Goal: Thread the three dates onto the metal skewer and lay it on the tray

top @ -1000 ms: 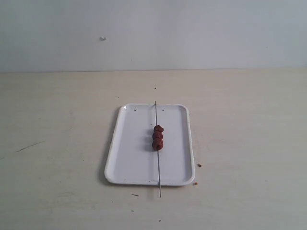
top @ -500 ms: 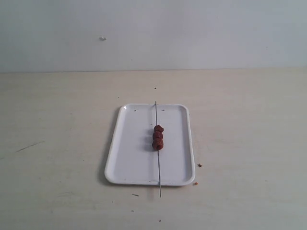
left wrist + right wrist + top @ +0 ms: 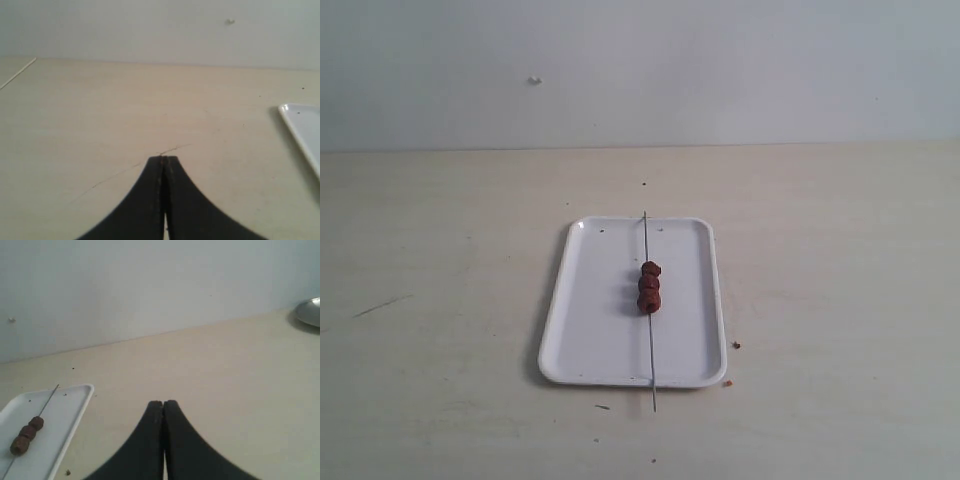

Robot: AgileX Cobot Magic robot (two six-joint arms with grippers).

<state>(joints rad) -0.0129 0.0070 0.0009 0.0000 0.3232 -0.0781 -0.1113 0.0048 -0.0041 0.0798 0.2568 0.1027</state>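
Exterior, change: nothing differs from one second or half a second ago; every item lies where it lay.
Exterior, tray: the tray (image 3: 590,330) sits flat at the middle of the table (image 3: 840,300).
Exterior, skewer: the metal skewer (image 3: 651,372) runs from 12 to 6 o'clock across the tray. Its far tip passes the 12 o'clock rim and its near tip overhangs the 6 o'clock rim.
Exterior, dates: the three dates (image 3: 650,287) are threaded in a touching row, mid-tray and slightly toward 3 o'clock.
Exterior, edges and room: bare table spreads wide at 9 and 3 o'clock and reaches the wall (image 3: 720,70) at 12. Crumbs (image 3: 735,345) lie off the tray's 4 o'clock corner. No arm is in view.
Left wrist, pincer: the left gripper (image 3: 164,159) is clenched, jaws pressed together on nothing, above bare table beside a scratch (image 3: 167,149). One tray corner (image 3: 302,125) shows well apart.
Right wrist, pincer: the right gripper (image 3: 163,403) is clenched and empty. The tray (image 3: 70,410) with the skewer (image 3: 50,397) and dates (image 3: 27,432) lies apart from it, and a metal dish (image 3: 310,311) sits far off.
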